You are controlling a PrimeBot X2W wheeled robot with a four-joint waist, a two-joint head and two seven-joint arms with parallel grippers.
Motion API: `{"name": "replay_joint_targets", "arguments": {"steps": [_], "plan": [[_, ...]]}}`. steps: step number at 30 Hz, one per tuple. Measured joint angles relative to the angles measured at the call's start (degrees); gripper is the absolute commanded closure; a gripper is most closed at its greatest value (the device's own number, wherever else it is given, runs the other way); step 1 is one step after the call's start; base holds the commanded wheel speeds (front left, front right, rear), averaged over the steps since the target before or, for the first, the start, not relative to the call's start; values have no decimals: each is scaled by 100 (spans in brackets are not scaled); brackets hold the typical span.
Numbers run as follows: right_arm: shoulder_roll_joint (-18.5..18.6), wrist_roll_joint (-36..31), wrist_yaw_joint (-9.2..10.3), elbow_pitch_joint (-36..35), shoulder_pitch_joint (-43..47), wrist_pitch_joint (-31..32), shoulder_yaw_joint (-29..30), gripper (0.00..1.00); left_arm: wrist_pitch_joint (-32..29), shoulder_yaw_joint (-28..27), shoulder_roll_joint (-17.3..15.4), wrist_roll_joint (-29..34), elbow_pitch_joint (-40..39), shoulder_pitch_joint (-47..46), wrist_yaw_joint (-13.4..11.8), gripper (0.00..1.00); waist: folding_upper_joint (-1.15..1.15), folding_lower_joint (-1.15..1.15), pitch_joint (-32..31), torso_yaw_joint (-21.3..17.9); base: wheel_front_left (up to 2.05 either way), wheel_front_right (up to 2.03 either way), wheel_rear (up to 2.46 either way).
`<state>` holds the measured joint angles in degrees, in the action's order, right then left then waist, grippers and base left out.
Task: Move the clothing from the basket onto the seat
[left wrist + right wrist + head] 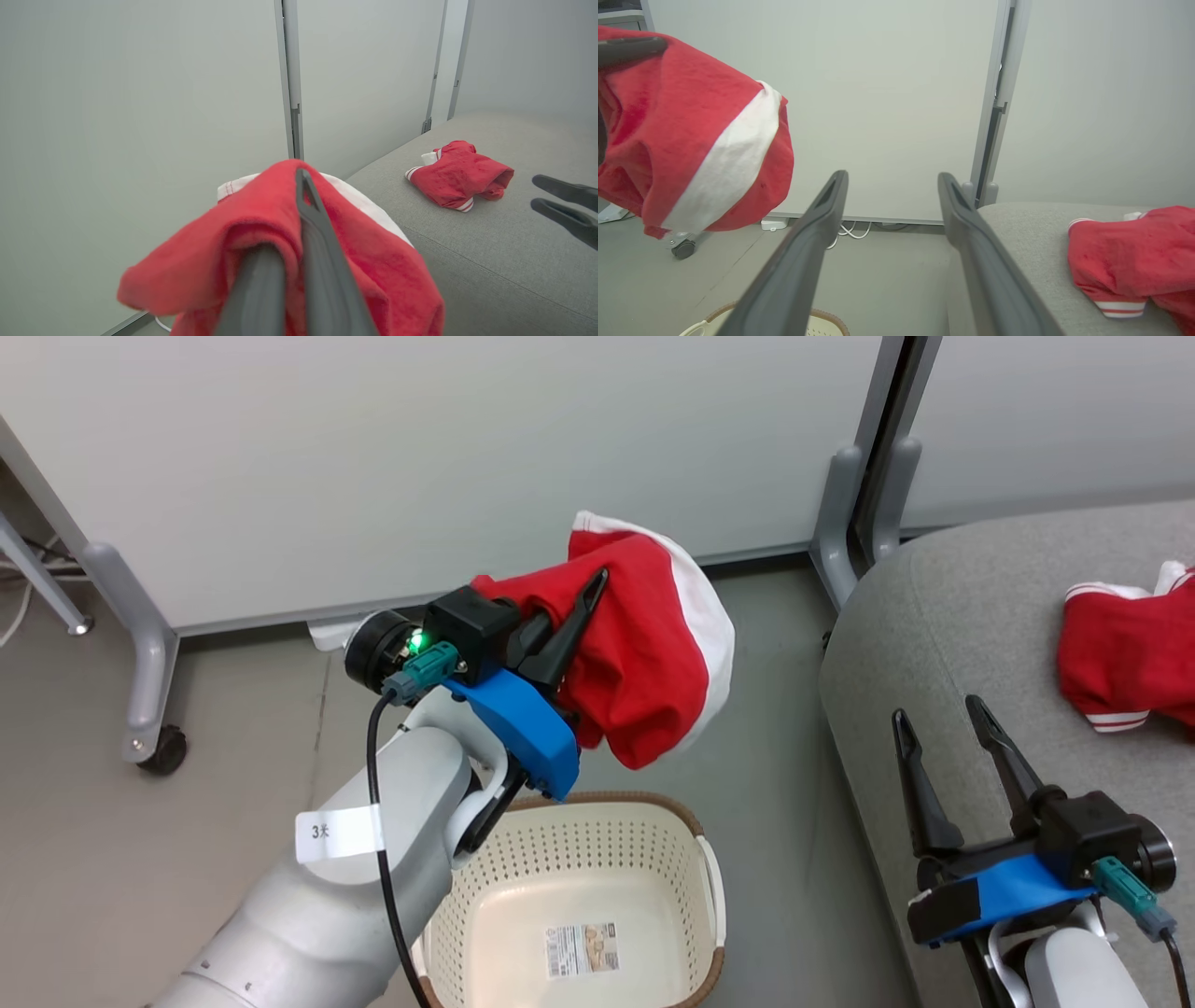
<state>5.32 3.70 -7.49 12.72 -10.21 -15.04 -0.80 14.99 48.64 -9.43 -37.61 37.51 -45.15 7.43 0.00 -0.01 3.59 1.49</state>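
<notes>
White wall panels [467,457] behind, head view, left hand [588,593] clamped on red garment [653,653] above basket [597,800], right hand [936,707] wide open, empty, over seat [934,635], left wrist view, second garment [460,175] lay on seat, right wrist view, likewise.

A white tag [338,831] on the left forearm [317,915] said "3" with one more small mark. The sticker [581,949] in the basket [653,821] had print too small to read.
</notes>
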Motion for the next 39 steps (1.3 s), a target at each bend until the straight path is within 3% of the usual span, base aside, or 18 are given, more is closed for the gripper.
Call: {"name": "replay_joint_targets", "arguments": {"steps": [13, 28, 39], "plan": [[-31, 16, 0, -43, 227, 0, -161, 0, 0, 112, -1, -57, 34, 75, 0, 100, 0, 1, -326, 24, 0, 0, 0], [249, 16, 0, -66, -475, 0, -1793, 0, 0, 116, -7, -45, 53, 25, 0, 100, 0, 1, -94, 13, 0, 0, 0], [383, -207, 0, 637, -1250, 0, -2577, 0, 0, 152, 93, -10, 34, -122, 0, 100, 0, 2, 108, 82, 0, 0, 0]]}}
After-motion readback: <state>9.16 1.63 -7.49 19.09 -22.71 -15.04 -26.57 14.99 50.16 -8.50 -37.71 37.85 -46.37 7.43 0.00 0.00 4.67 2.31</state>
